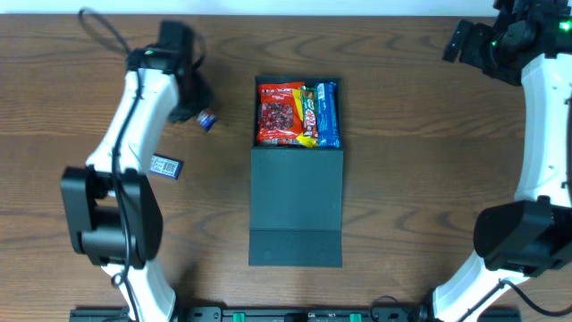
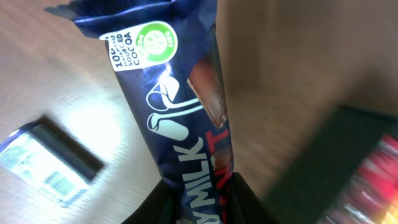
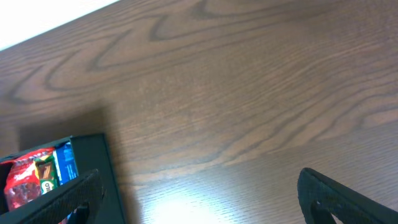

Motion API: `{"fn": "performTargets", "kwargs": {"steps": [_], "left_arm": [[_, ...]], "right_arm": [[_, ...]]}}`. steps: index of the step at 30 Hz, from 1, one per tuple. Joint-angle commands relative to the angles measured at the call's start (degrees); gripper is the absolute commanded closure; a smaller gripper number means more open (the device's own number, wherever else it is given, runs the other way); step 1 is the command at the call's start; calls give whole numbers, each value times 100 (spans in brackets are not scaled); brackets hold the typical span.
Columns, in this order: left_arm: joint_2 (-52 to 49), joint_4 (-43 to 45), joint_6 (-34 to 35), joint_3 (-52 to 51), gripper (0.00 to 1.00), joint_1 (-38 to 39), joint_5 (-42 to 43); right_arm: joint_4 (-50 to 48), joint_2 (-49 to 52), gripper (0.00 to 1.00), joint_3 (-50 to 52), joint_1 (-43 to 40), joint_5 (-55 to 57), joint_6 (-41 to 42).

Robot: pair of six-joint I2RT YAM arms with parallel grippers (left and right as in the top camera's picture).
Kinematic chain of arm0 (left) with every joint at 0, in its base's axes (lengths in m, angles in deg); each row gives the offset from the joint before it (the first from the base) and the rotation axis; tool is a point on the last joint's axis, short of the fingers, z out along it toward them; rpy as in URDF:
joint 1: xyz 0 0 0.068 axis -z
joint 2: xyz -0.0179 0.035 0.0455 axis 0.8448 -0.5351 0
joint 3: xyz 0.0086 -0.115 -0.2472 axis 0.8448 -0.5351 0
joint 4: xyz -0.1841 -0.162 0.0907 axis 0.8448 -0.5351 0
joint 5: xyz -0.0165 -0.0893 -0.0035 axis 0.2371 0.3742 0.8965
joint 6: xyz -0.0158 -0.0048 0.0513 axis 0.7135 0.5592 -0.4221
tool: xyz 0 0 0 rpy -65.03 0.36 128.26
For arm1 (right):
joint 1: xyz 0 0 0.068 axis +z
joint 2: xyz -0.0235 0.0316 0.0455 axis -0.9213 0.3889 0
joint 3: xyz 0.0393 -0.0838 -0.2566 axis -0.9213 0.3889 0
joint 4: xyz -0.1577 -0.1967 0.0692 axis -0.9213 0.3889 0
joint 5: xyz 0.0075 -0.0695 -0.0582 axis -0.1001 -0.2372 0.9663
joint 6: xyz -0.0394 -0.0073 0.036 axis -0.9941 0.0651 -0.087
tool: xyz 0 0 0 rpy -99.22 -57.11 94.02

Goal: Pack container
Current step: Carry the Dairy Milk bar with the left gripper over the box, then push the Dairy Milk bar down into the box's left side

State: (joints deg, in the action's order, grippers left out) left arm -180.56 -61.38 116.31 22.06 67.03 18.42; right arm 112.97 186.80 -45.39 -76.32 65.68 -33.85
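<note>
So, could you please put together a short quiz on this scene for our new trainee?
1. True or false: the box is closed.
2. What does the left gripper hold? A) a dark blue chocolate bar; B) a spoon; C) nothing.
3. Which gripper is open and empty?

Key:
1. False: the lid lies folded open and the snacks show inside.
2. A.
3. The right gripper, off to the side over bare wood.
</note>
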Motion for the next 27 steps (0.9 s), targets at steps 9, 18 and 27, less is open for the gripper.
{"fn": "performTargets", "kwargs": {"steps": [9,18,27], "left_arm": [[-341,282,-841,973,84,1626,380],[-1266,-490,-1255,1932,84,1832,557],[-1818,-1062,-1591,2369,82,1843,1095]], "right_arm": [[42,-81,1,15,7,-39,33],[55,-79,0,15,7,-39,-81],[111,-79,1,15,7,-39,-87]]}}
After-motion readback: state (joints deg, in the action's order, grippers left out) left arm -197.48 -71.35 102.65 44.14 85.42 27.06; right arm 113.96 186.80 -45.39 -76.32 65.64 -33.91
